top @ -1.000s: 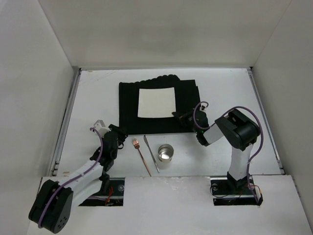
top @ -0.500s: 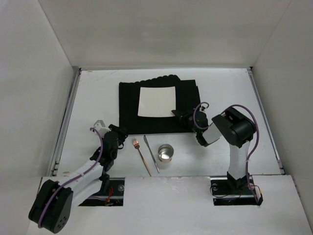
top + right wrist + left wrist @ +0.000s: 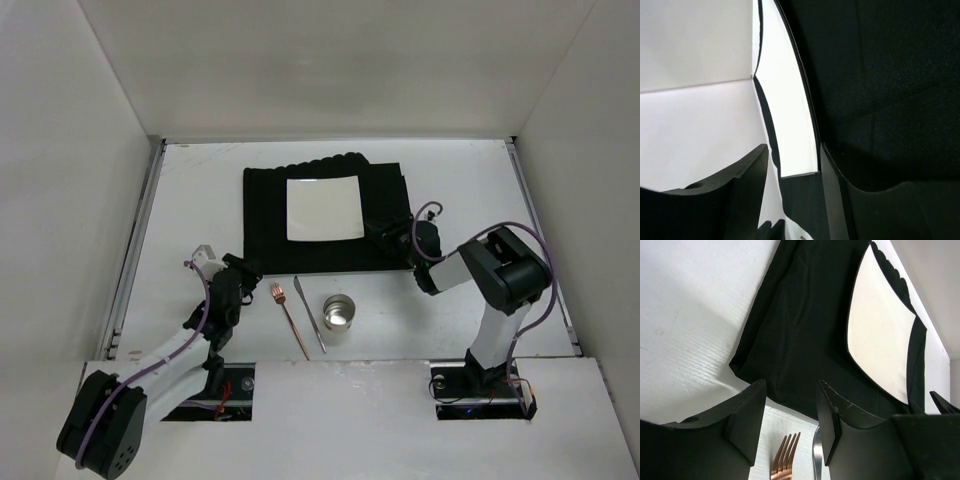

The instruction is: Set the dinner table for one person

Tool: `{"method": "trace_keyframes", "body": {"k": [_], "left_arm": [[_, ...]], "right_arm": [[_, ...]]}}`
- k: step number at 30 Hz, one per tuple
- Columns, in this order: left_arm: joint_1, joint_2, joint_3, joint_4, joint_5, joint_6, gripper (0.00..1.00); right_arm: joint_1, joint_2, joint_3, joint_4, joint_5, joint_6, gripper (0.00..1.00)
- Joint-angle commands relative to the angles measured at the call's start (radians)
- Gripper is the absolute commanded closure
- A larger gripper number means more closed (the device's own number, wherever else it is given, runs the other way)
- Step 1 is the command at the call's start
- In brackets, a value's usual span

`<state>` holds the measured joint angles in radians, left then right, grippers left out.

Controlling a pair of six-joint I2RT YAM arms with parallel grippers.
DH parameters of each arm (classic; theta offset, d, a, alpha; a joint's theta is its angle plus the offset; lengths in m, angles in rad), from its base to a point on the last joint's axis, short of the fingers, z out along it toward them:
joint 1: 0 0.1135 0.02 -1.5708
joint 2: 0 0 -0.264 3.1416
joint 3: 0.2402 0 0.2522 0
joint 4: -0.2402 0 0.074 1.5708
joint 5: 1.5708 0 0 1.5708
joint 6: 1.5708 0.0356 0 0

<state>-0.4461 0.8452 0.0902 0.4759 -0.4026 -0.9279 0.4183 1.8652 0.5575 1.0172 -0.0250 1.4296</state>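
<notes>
Top external view. The dinner table (image 3: 190,200) is seen as the broad white surface filling the walled enclosure, with both arm bases at its near edge. A black mat (image 3: 265,220) is laid at its middle, and a white square plate (image 3: 323,209) is set on the mat. The right gripper (image 3: 375,232) is placed low at the plate's near right corner, over the mat. The left gripper (image 3: 245,268) is held just off the mat's near left corner. A copper fork (image 3: 290,318), a knife (image 3: 310,315) and a metal cup (image 3: 339,313) are lined up on bare table in front of the mat, fork leftmost, cup rightmost.

Left wrist view. The left gripper (image 3: 790,402) is seen with its fingers apart and nothing between them. The mat's corner (image 3: 800,325) and the plate (image 3: 880,340) are seen beyond; the fork tines (image 3: 785,457) and the knife tip (image 3: 816,455) are seen below.

Right wrist view. The right gripper (image 3: 794,150) is seen with its fingers spread, the plate's corner (image 3: 790,115) lying between them. A gap is left on one side, so the plate is not clamped. Mat (image 3: 880,75) is seen beyond.
</notes>
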Motion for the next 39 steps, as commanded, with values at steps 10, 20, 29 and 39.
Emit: {"method": "trace_keyframes", "body": {"k": [10, 20, 29, 39], "left_arm": [[-0.009, -0.078, 0.04, -0.059, -0.03, 0.014, 0.59], [-0.029, -0.1, 0.078, -0.111, -0.041, 0.021, 0.59], [-0.065, -0.078, 0.167, -0.14, -0.021, 0.109, 0.71], [-0.105, -0.008, 0.183, -0.117, -0.067, 0.106, 0.66]], "right_arm": [[0.049, -0.288, 0.022, -0.469, 0.237, -0.31, 0.47], [0.22, -0.645, -0.019, -0.759, 0.343, -0.543, 0.77], [0.582, -0.86, 0.117, -1.287, 0.451, -0.704, 0.68], [0.777, -0.704, 0.202, -1.401, 0.471, -0.73, 0.5]]}}
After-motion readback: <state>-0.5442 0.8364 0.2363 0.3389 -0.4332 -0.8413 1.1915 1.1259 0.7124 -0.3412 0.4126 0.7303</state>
